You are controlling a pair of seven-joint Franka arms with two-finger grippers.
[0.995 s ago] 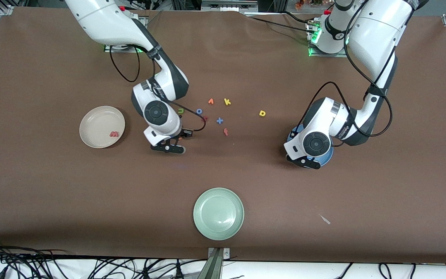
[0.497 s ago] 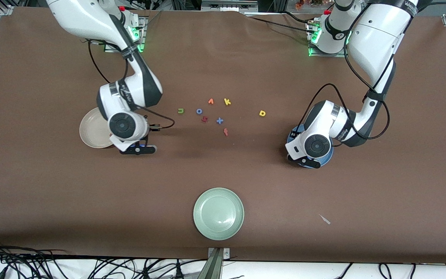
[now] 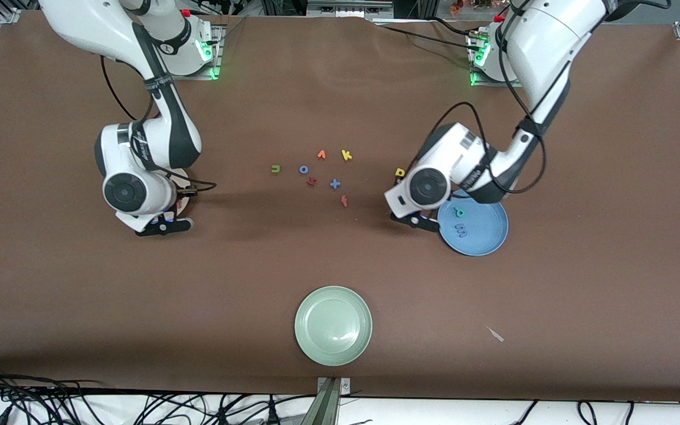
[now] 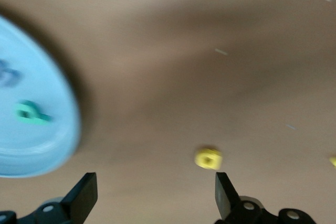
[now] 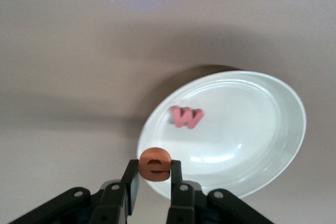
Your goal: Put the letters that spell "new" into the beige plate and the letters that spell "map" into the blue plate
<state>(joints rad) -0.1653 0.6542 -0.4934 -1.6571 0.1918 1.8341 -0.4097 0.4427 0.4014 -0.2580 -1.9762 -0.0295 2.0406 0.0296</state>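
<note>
Orange e point(image 5: 155, 164) pinched in right gripper point(image 5: 154, 182) over beige plate point(image 5: 262, 145) rim; w point(image 5: 186, 117) in plate. Left gripper point(image 4: 156, 195) jaws wide, empty, beside blue plate point(image 3: 487, 236) holding p point(image 3: 460, 212), m point(image 3: 461, 229). Yellow a point(image 4: 208, 158), green n point(image 3: 275, 169) on table.

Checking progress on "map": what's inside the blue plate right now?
The blue plate holds a teal p and a blue m. No yellow a in the part that shows; the left arm covers the plate's rim toward the loose letters.
</note>
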